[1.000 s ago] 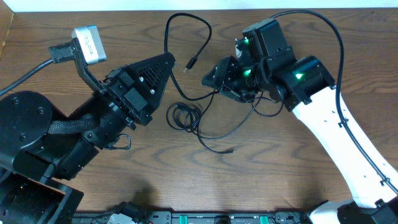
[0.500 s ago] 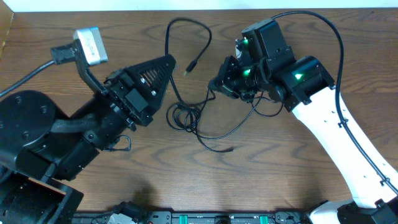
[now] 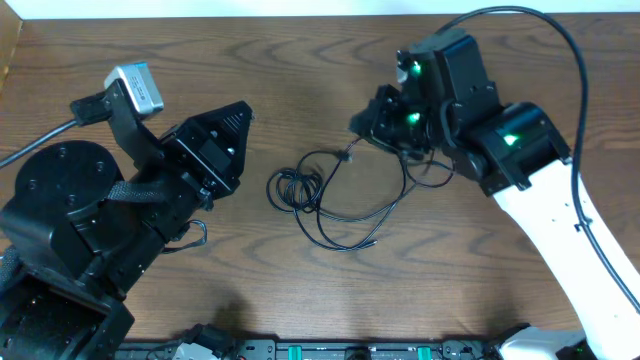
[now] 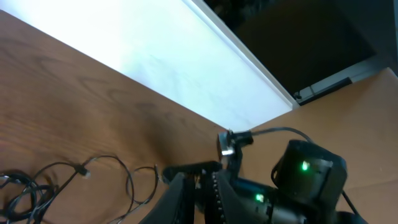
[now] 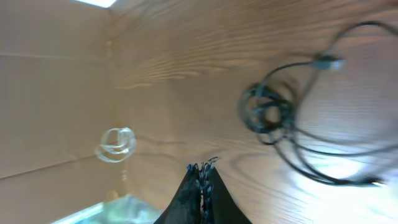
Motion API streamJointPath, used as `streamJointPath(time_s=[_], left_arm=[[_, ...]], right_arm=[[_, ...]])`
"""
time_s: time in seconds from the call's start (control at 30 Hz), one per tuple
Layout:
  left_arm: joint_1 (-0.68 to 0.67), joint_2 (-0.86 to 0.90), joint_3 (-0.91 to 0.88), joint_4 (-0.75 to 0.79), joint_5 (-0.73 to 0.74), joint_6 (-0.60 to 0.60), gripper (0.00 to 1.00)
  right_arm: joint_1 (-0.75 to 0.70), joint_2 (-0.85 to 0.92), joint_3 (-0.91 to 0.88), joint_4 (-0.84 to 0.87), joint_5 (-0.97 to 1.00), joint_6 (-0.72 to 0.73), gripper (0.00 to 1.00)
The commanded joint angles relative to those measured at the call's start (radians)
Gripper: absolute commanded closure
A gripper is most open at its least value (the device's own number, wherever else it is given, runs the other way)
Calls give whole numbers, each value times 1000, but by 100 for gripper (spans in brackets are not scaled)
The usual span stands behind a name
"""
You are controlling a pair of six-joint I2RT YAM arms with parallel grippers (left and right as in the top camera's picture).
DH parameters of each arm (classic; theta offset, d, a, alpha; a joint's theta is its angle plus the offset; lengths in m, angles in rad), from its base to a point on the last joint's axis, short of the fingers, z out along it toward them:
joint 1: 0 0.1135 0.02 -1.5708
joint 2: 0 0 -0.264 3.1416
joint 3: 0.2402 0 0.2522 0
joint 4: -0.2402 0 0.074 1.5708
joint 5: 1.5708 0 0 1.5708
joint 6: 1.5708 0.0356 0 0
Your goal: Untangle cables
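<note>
The cables lie in one loose black tangle on the wooden table. A small tight coil point(image 3: 295, 188) sits at its left, wide loops point(image 3: 360, 210) run right, and one plug point(image 3: 347, 155) points right. The left gripper point(image 3: 243, 108) hovers left of the tangle, apart from it, and is shut on nothing point(image 4: 199, 175). In the left wrist view a plug point(image 4: 82, 169) and loops point(image 4: 142, 182) lie to the lower left. The right gripper point(image 3: 356, 122) hangs high above the tangle's upper right. It is shut point(image 5: 202, 167), and the coil point(image 5: 267, 115) lies well to the left of its tips.
The left arm's bulky black base point(image 3: 70, 230) fills the lower left. The white right arm point(image 3: 560, 240) crosses the right side. A white panel point(image 4: 186, 68) borders the table's far edge. An equipment rail point(image 3: 330, 350) runs along the near edge.
The tall cable loop that stood near the far edge has dropped into the heap. The left gripper has drawn back to the left. The right gripper has shifted slightly right.
</note>
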Motion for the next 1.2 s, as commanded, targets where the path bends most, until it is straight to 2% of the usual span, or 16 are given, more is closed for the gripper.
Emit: streamJointPath(time_s=[0.0, 0.13, 0.17, 0.2, 0.33, 0.43, 0.47, 0.57, 0.7, 0.83, 0.87, 0.93, 0.97, 1.1, 1.17], left_arm=[[5, -2, 15, -22, -21, 17, 87], [4, 18, 15, -90, -21, 70, 83], [4, 26, 15, -109, -21, 82, 83], [4, 47, 15, -156, -21, 107, 77], [4, 109, 15, -273, -21, 137, 61], [5, 166, 15, -353, -22, 143, 55], [5, 191, 15, -383, -22, 144, 54], [5, 238, 15, -436, -55, 143, 48], [5, 275, 15, -494, -125, 143, 38], [15, 276, 15, -518, -152, 143, 35], [24, 273, 15, -518, -152, 143, 34], [48, 265, 15, -518, -152, 143, 34], [59, 262, 15, -518, -152, 143, 34], [93, 260, 15, -527, -152, 143, 33], [103, 260, 15, -531, -152, 143, 32]], right_arm=[[-5, 5, 2, -60, 180, -90, 89], [-4, 27, 1, -165, 376, -125, 76], [-4, 35, -1, -181, 418, -125, 70], [-4, 54, -5, -204, 484, -125, 62], [-4, 117, -31, -195, 511, -129, 56], [-3, 185, -56, -137, 491, -247, 53], [-3, 220, -57, -123, 484, -311, 48], [-5, 285, -57, -112, 485, -369, 22], [-33, 350, -57, -113, 486, -387, 2], [-84, 422, -58, -109, 440, -525, 1], [-93, 437, -58, -101, 397, -578, 4], [-111, 477, -58, -82, 262, -705, 17], [-116, 493, -58, -77, 221, -736, 20], [-114, 534, -58, -65, 188, -784, 18], [-112, 546, -58, -63, 188, -806, 21]])
